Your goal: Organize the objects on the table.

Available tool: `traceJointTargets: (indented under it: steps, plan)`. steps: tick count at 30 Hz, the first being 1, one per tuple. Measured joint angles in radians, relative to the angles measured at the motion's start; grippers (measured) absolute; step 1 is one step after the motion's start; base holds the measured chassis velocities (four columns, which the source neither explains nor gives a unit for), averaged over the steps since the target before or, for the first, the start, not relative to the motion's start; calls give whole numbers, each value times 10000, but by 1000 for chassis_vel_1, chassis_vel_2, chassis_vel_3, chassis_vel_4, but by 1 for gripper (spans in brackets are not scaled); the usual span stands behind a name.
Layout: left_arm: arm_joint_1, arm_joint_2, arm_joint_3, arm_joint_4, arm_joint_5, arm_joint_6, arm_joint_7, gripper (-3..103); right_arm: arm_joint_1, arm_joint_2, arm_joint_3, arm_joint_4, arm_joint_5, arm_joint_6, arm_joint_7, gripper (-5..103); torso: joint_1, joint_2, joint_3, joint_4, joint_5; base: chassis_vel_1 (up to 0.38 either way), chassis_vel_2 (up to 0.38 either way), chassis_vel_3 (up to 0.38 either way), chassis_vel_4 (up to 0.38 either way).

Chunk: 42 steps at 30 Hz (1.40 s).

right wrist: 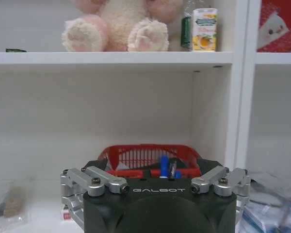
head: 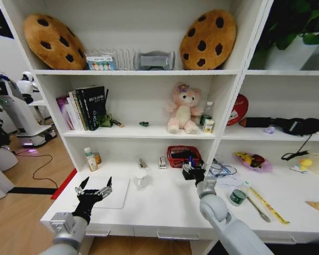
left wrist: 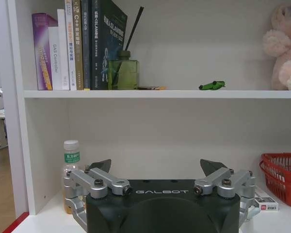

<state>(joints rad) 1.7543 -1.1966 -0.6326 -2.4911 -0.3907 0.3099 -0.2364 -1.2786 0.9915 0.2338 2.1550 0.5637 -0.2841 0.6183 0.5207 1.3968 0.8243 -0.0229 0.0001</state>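
Observation:
My left gripper point(head: 95, 187) hangs open over the near left of the white table point(head: 165, 208), above a flat white board point(head: 112, 192). Beyond it a small bottle with a green label point(left wrist: 71, 160) stands by the shelf wall. My right gripper point(head: 193, 171) is open, just in front of a red basket point(right wrist: 136, 155). A tiny dark-green toy piece point(left wrist: 212, 86) lies on the shelf above. A clear bottle with a green label point(head: 237, 194) stands on the table to the right of my right arm.
A pink plush bear point(head: 182, 109), books point(head: 86, 107) and two cookie cushions point(head: 208, 38) fill the shelves. A clear cup point(head: 141, 180), a yellow ruler point(head: 269, 206), a pen and a pink dish point(head: 253, 161) are on the table. Another robot point(head: 13, 109) stands far left.

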Motion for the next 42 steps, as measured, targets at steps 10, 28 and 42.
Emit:
traceJointTargets:
  steps: [10, 28, 42]
  plan:
    - [0, 0, 0, 0, 0, 0, -2, 100, -3599, -410, 639, 2459, 355, -9, 2781, 100, -1, 1, 0, -1, -3, 0, 0, 0, 0]
    - [0, 0, 0, 0, 0, 0, 0, 100, -2531, 1502, 1586, -328, -705, 1001, 4646, 100, 2, 0, 2, 0, -2, 0, 0, 0, 0]
    - [0, 0, 0, 0, 0, 0, 0, 100, -1092, 1354, 2054, -1887, 1, 992, 4646, 100, 2, 0, 2, 0, -1, 0, 0, 0, 0]
